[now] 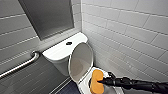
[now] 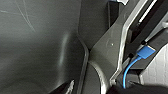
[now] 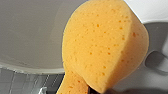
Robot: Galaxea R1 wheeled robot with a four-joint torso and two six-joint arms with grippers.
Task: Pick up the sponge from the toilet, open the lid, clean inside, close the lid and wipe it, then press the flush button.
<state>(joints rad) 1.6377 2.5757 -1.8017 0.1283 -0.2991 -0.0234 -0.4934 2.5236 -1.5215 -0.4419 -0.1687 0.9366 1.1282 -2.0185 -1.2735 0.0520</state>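
The white toilet (image 1: 60, 51) stands in the corner, with the dark flush button (image 1: 69, 43) in the middle of its tank top. The lid (image 1: 81, 61) is raised, its greyish underside facing me. My right gripper (image 1: 99, 81) reaches in from the right and is shut on the orange sponge (image 1: 97, 81), which hangs over the bowl's rim (image 1: 83, 87). In the right wrist view the sponge (image 3: 105, 47) looms large against curved white toilet surfaces (image 3: 30, 32). The left wrist view has dark robot parts and a blue cable (image 2: 130, 67), with nothing held.
A metal grab bar (image 1: 20, 66) runs along the tiled wall left of the tank. A white tiled wall (image 1: 130, 37) stands close on the toilet's right. A dark panel (image 1: 47, 17) hangs above the tank. Dark floor (image 1: 70, 88) lies to the left of the bowl.
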